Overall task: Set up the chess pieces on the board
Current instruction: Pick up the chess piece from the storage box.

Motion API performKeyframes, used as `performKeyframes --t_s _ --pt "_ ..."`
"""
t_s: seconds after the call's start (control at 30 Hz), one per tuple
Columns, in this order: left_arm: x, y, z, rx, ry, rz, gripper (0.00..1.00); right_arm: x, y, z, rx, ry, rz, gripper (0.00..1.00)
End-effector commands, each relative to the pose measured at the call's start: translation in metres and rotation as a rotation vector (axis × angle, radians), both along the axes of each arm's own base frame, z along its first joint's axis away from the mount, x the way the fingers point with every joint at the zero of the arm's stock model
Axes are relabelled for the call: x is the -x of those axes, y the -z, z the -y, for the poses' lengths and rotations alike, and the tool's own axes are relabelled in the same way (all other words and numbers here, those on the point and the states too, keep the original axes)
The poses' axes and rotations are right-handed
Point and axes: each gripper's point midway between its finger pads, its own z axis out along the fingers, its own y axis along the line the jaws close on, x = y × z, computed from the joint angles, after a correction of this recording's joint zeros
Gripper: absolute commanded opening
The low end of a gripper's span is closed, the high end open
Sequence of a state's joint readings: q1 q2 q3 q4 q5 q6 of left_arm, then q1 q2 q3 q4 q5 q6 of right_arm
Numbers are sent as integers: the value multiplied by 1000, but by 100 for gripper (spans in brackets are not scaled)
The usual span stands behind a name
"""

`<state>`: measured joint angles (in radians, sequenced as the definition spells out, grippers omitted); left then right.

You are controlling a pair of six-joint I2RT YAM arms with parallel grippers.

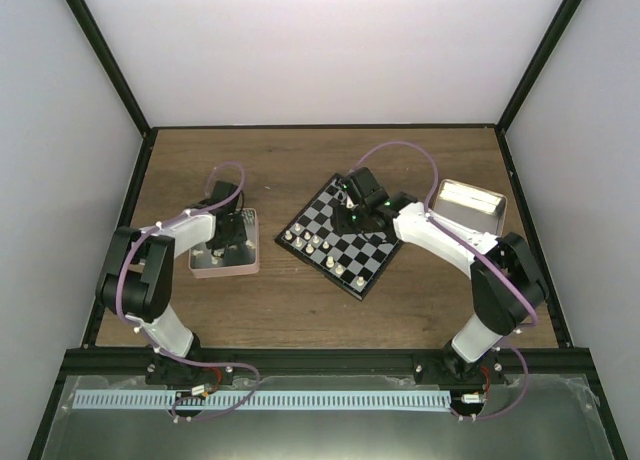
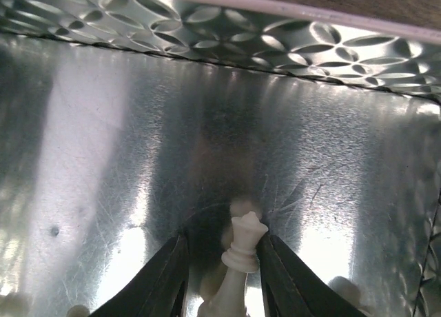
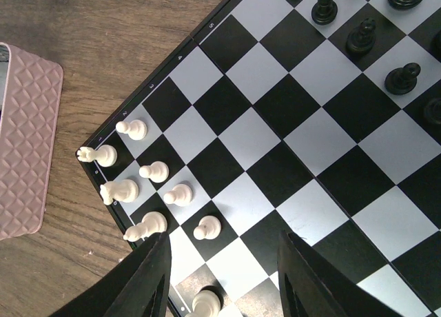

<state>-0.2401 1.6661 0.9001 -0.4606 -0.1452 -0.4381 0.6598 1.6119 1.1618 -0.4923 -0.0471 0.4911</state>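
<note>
Top view: even, soft light, faint shadows. Big glare patches on shiny embossed silver tin floor (image 2: 103,158); slim cream-white chess piece (image 2: 246,244) slightly soft, bottom corners blurred. Black-and-pale checked board (image 3: 275,103) sharp, evenly lit.

The board (image 1: 350,245) is laid cornerwise, right of the bench's centre. Along its near-left edge cream-white pieces (image 3: 157,171) are stood in two rows, and black pieces (image 3: 363,36) are set toward the opposite edge. One cream-white crowned piece (image 2: 245,244) is seen lying on its side on a silvery tray floor (image 2: 103,158).
</note>
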Motion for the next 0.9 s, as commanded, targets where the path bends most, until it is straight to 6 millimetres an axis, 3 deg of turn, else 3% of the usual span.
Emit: performKeyframes --t_s 0.0,0.2,0.33,0.63,0.77,0.87 --pt "4 4 5 37 7 -28 30 -3 -13 -1 -15 10 35 43" --pt "13 -1 13 99 5 -26 37 -2 -12 -1 -16 9 31 43" --pt "21 1 15 112 6 -37 37 -2 -11 -2 -19 9 26 43" --pt "22 3 9 79 -11 -39 16 -1 -10 -2 -24 10 21 43" --pt "12 -18 13 106 1 29 13 0 -14 -4 -39 8 24 43" --pt "3 -46 24 161 34 113 13 1 -23 -8 -87 -9 32 43"
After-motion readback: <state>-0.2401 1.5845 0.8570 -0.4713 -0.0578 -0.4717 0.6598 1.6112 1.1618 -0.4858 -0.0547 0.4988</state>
